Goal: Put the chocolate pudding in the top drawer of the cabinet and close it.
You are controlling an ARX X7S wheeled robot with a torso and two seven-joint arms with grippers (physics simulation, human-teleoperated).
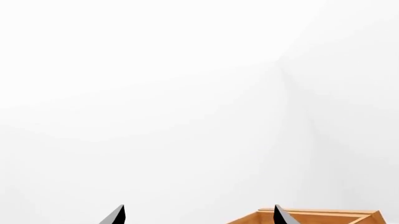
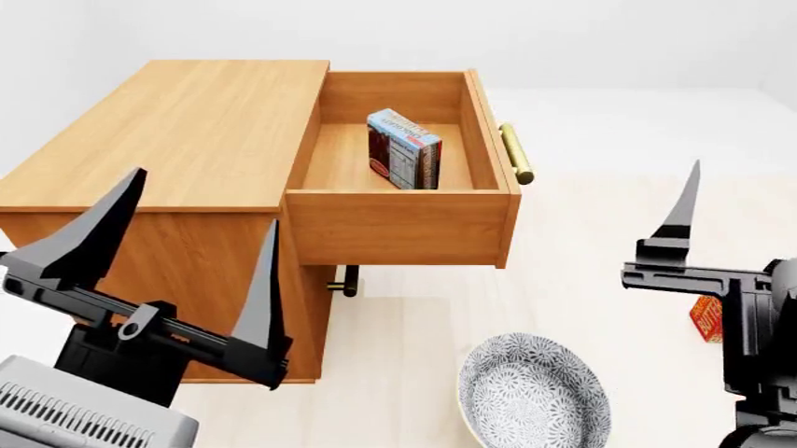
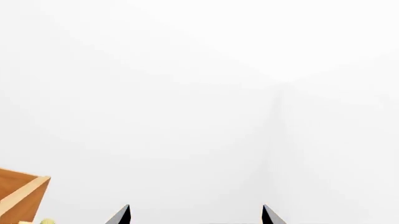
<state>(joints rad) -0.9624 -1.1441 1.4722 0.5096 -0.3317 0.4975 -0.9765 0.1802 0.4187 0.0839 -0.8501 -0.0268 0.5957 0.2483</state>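
The honey-brown cabinet (image 2: 174,131) fills the left of the head view. Its top drawer (image 2: 398,229) is pulled fully out, with the brass bar handle (image 2: 516,154) at its right end. The chocolate pudding (image 2: 404,149) stands upright inside the drawer, about midway along. My left gripper (image 2: 202,201) is open and empty, in front of the cabinet and below the drawer. In the left wrist view the left gripper (image 1: 199,212) has its tips wide apart. My right gripper (image 3: 195,212) is open and empty; one of its fingers (image 2: 681,210) shows to the right of the drawer.
A patterned grey bowl (image 2: 533,397) sits on the floor below the drawer. A red-orange box (image 2: 706,317) lies on the floor behind my right arm. The lower drawer's handle (image 2: 342,283) shows under the open drawer. A drawer corner (image 1: 311,217) shows in the left wrist view.
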